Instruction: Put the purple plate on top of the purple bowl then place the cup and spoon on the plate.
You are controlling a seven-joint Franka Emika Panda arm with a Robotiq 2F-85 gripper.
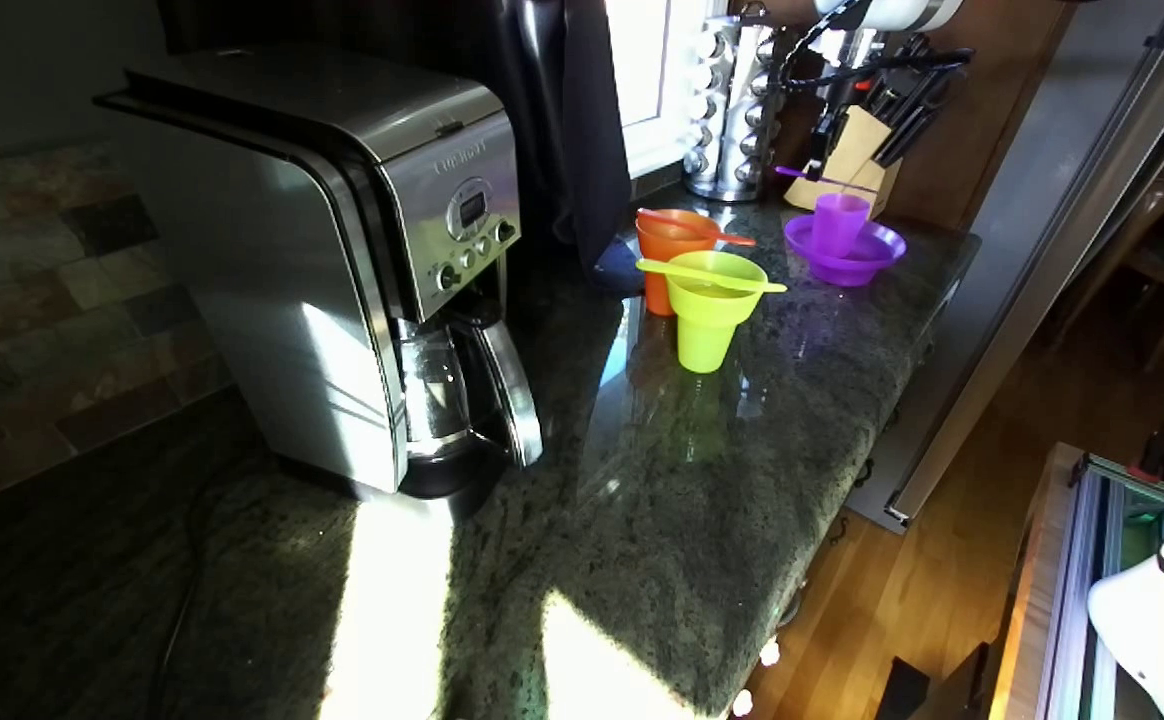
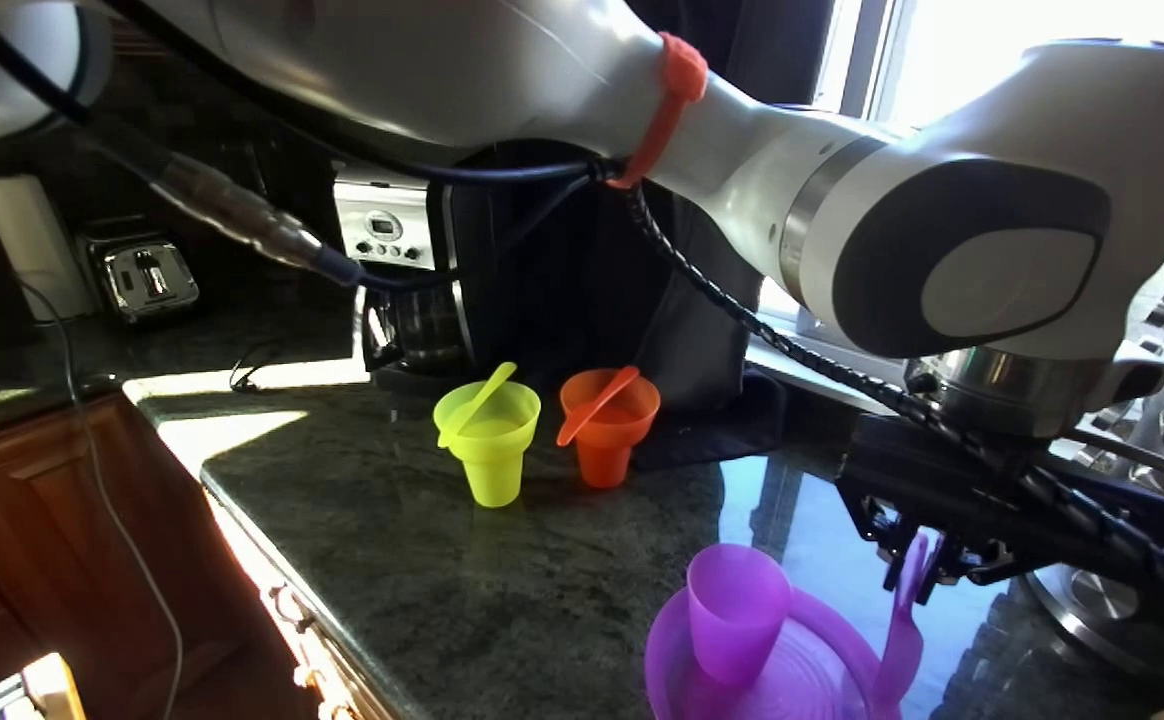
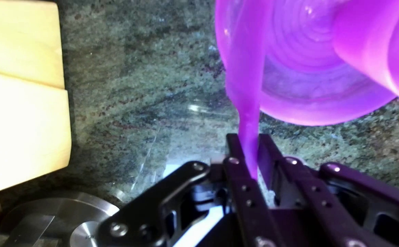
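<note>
The purple plate [image 1: 882,250] sits on top of the purple bowl [image 1: 845,277], whose lower part shows in an exterior view. The small purple cup [image 1: 839,228] stands on the plate. In an exterior view, the cup [image 2: 737,615] is on the plate [image 2: 827,655]. My gripper [image 2: 910,588] is shut on the handle end of a purple spoon [image 2: 902,650] and holds it above the counter beside the plate. In the wrist view, the spoon [image 3: 247,68] runs away from the fingertips [image 3: 249,139] and overlaps the plate's rim [image 3: 305,115]; the cup [image 3: 364,44] is to its right.
A yellow-green flared cup [image 2: 497,450] and an orange vessel [image 2: 607,450] stand on the counter, each with a spoon across the top. A knife block [image 1: 852,155] and a metal spice rack [image 1: 732,110] stand near the gripper. A coffee maker [image 1: 342,250] is farther along.
</note>
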